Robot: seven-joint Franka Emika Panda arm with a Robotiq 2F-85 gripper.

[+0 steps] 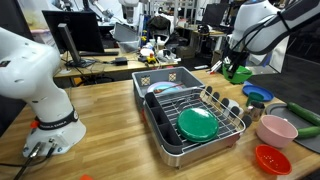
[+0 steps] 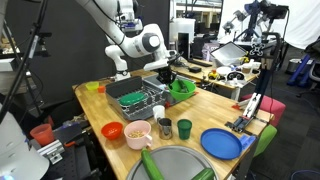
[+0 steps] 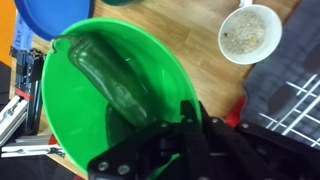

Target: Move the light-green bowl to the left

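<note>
The light-green bowl [image 1: 239, 72] is a bright lime bowl, held tilted low over the wooden table beside the dish rack; it shows in both exterior views [image 2: 183, 88]. It fills the wrist view [image 3: 90, 110], and a dark green elongated shape lies inside it. My gripper [image 3: 185, 112] is shut on the bowl's rim, one finger inside and one outside. The gripper also shows in both exterior views [image 1: 232, 62] [image 2: 166, 76], right above the bowl.
A dish rack [image 1: 230, 108] [image 2: 140, 100] holds a darker green flat dish [image 1: 197, 123]. On the table are a pink bowl [image 1: 277, 130] [image 2: 138, 133] [image 3: 250, 32], a red bowl [image 1: 271, 158] [image 2: 112, 130], a blue plate [image 2: 221, 143] [image 3: 60, 15] and three cups [image 2: 165, 126].
</note>
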